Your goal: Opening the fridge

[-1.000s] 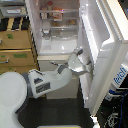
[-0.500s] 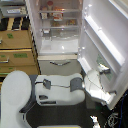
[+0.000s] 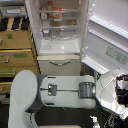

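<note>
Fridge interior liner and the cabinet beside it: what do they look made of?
The fridge liner looks like smooth white plastic, evenly bright and slightly glossy, though enamelled metal isn't ruled out. The cabinet looks like tan wood or wood laminate, matte, with darker drawer seams. Image too blurry for grain.

We see a tan wooden cabinet (image 3: pixel 17 55) with drawers at the exterior view's left, a dark floor (image 3: pixel 65 117) below, under even indoor light.
</note>
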Robot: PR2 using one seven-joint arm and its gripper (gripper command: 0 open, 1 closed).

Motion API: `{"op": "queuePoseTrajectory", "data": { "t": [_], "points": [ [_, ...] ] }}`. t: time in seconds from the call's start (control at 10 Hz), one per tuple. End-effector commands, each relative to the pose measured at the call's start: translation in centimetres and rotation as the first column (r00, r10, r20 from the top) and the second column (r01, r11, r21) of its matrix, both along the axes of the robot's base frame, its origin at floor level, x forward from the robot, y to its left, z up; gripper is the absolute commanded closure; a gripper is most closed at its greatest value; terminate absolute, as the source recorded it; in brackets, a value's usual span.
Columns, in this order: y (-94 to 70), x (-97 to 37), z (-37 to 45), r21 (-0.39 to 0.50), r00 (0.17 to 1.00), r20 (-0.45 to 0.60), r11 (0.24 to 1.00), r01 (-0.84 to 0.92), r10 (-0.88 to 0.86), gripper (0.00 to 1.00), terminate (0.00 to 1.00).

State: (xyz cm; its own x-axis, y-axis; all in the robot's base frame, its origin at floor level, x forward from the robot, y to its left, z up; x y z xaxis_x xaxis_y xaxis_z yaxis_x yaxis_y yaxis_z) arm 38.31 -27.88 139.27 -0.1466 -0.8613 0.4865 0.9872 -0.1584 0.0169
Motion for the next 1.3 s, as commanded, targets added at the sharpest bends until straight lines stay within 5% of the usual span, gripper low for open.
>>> {"op": "queuePoseTrajectory", "data": {
  "t": [0.1,0.6,1.0,1.3],
  "points": [
    [15.9,5.1,-17.6,0.196,0.945,-0.101,0.937,-0.289,0.312,0.0,0.0],
    [45.2,13.6,-29.3,0.281,0.723,-0.061,0.707,-0.649,0.688,0.0,0.0],
    [52.5,9.6,-42.5,0.373,0.623,-0.029,0.586,-0.719,0.782,0.0,0.0],
    [55.7,8.1,-48.8,0.321,0.316,-0.098,0.331,-0.888,0.944,0.0,0.0]
  ]
}}
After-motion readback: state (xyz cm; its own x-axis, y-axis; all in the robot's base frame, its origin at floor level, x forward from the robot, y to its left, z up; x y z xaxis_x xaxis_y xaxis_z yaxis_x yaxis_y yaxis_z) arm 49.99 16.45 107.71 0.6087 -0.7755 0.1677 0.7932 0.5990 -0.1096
